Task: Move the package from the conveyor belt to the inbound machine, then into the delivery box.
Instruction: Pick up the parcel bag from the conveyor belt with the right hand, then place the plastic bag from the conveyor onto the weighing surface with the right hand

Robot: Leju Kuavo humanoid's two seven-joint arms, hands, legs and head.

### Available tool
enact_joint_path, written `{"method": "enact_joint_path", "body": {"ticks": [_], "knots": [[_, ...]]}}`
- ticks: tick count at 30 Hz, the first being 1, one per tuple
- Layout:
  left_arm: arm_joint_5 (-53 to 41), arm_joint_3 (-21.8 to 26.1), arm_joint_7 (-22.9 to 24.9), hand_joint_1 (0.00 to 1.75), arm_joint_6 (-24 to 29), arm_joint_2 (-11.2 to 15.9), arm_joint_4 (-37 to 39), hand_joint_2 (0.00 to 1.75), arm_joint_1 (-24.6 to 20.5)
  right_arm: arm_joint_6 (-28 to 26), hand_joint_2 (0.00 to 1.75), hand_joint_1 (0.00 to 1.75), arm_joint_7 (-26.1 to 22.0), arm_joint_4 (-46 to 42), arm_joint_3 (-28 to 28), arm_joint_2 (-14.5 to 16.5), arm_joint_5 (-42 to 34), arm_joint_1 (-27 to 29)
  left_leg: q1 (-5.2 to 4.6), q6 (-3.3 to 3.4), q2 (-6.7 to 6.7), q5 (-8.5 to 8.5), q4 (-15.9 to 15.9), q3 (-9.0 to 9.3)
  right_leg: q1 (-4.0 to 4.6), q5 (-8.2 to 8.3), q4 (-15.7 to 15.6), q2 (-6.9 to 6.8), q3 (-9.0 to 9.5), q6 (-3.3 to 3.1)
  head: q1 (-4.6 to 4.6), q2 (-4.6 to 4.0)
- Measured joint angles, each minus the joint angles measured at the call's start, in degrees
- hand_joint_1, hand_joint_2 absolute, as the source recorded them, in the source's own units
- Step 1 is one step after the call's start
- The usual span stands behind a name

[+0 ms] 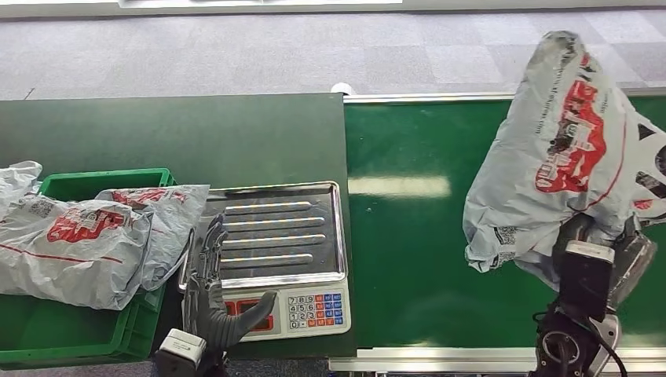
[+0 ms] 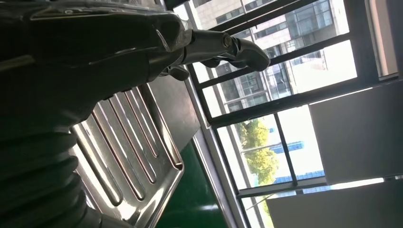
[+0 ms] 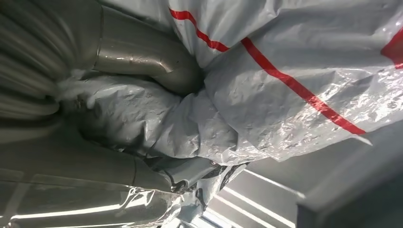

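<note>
The right robot hand [image 1: 601,255] grasps a grey plastic package [image 1: 561,149] with red print, bunching its lower end; the bag rises above the hand, lifted over the green conveyor belt [image 1: 408,236]. In the right wrist view the thick grey thumb [image 3: 142,59] presses into the crumpled plastic [image 3: 285,71], which folds around it.

The left robot hand [image 1: 210,294] is released, holding nothing, with its fingers [image 1: 210,243] stretched forward along the near left edge of the scale's steel tray [image 1: 279,232] and its thumb spread toward the scale's keypad [image 1: 316,309]. The left wrist view shows the ribbed tray [image 2: 128,156] right beside that hand.

Further out from the left robot hand, on its outer side, a green delivery box [image 1: 78,330] sits on the dark desk [image 1: 173,137], with more grey packages [image 1: 86,239] heaped on top and spilling over its rim.
</note>
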Motion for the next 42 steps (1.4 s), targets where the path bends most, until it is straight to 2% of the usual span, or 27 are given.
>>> {"method": "enact_joint_path", "body": {"ticks": [2,4,6,9,12,19,26,30,31,34,35,36,38,42], "knots": [[0.3,0.2,-0.8,0.00,0.6,0.0,-0.3,1.75,-0.5,0.3,1.75,1.75,-1.9,-3.4,0.5,1.2,-3.3,1.5,0.00,0.00,0.05,0.00,0.0,0.01,0.01,0.01,0.0,0.05,0.01,-0.01,-0.01,0.00],[0.3,0.6,-1.5,0.00,1.4,0.1,-0.8,1.75,-1.4,2.5,1.75,1.75,-1.5,-5.4,2.0,2.1,-2.3,2.1,0.01,-0.01,0.17,0.00,0.0,0.02,0.04,0.02,0.0,0.16,0.02,-0.02,-0.02,0.00],[0.3,1.2,-2.2,0.00,2.4,0.2,-1.5,1.75,-2.9,6.1,1.75,1.75,0.7,-5.7,4.8,2.6,3.3,1.5,0.03,-0.01,0.23,0.01,0.0,0.04,0.06,0.04,0.0,0.22,0.03,-0.05,-0.02,0.00],[0.3,2.6,-2.8,0.00,4.2,0.5,-2.6,1.75,-5.8,12.1,1.75,1.75,5.6,-3.3,11.5,2.9,16.7,-1.4,0.07,-0.05,0.25,0.08,-0.1,0.12,0.11,0.08,0.0,0.22,0.06,-0.10,-0.01,0.00],[0.0,4.0,-3.2,0.00,5.7,0.8,-3.8,1.75,-8.1,14.5,1.75,1.75,8.8,1.7,17.7,3.8,23.0,-5.4,0.09,-0.08,0.20,0.17,-0.1,0.12,0.12,0.11,0.0,0.17,0.08,-0.09,-0.01,0.00],[-1.6,5.8,-3.3,0.00,9.5,1.1,-5.8,1.75,-12.6,17.7,1.75,1.75,10.0,14.3,28.9,6.3,25.8,-13.9,0.07,-0.08,0.20,0.18,0.0,0.06,0.11,0.13,0.1,0.17,0.03,-0.08,0.00,0.00],[-1.7,7.0,-3.2,0.00,11.5,1.4,-7.1,1.75,-13.8,18.2,1.75,1.74,10.4,22.9,34.8,8.2,26.7,-18.6,0.07,-0.08,0.17,0.17,0.0,0.00,0.11,0.12,0.1,0.16,-0.03,-0.08,0.02,0.00],[-1.2,7.6,-2.5,0.00,12.5,1.6,-7.2,1.75,-14.8,19.0,1.75,1.54,9.8,28.2,38.5,9.9,26.4,-20.8,0.08,-0.09,0.18,0.17,0.0,0.02,0.12,0.12,0.1,0.16,-0.04,-0.08,0.02,0.00],[-1.1,7.8,-2.3,0.00,12.7,1.7,-7.2,1.75,-15.0,19.1,1.75,1.54,9.8,29.6,39.4,10.4,26.2,-21.3,0.08,-0.09,0.17,0.17,0.0,0.02,0.12,0.12,0.1,0.16,-0.04,-0.08,0.01,0.00],[-0.9,8.2,-1.9,0.00,12.9,2.0,-7.2,1.75,-15.2,19.1,1.75,1.29,9.8,33.0,41.4,11.3,25.7,-22.5,0.08,-0.09,0.17,0.17,0.0,0.02,0.12,0.12,0.1,0.16,-0.04,-0.08,0.01,0.00],[-0.9,8.3,-1.9,0.00,13.0,2.0,-7.2,1.75,-15.2,19.1,1.75,1.05,9.9,33.9,41.8,11.5,25.5,-22.8,0.08,-0.09,0.17,0.17,0.0,0.01,0.12,0.12,0.1,0.16,-0.04,-0.08,0.01,0.00],[-0.9,8.4,-1.8,0.00,13.0,2.1,-7.2,1.75,-15.2,19.1,1.75,0.90,9.9,34.6,42.1,11.6,25.4,-23.0,0.08,-0.09,0.17,0.17,0.0,0.01,0.12,0.12,0.1,0.16,-0.04,-0.08,0.01,0.00],[-0.8,8.5,-1.8,0.00,13.0,2.2,-7.2,1.75,-15.3,19.0,1.75,0.43,10.1,35.7,42.6,11.6,25.0,-23.4,0.07,-0.09,0.17,0.17,0.0,0.00,0.10,0.12,0.1,0.16,-0.04,-0.08,0.02,0.00],[-0.1,8.7,-1.7,0.00,12.9,2.4,-7.3,1.75,-15.2,18.8,1.75,0.10,10.4,37.1,43.0,11.6,24.1,-23.8,0.05,-0.08,0.16,0.17,0.0,0.00,0.09,0.12,0.1,0.16,-0.04,-0.07,0.02,0.00]]}}
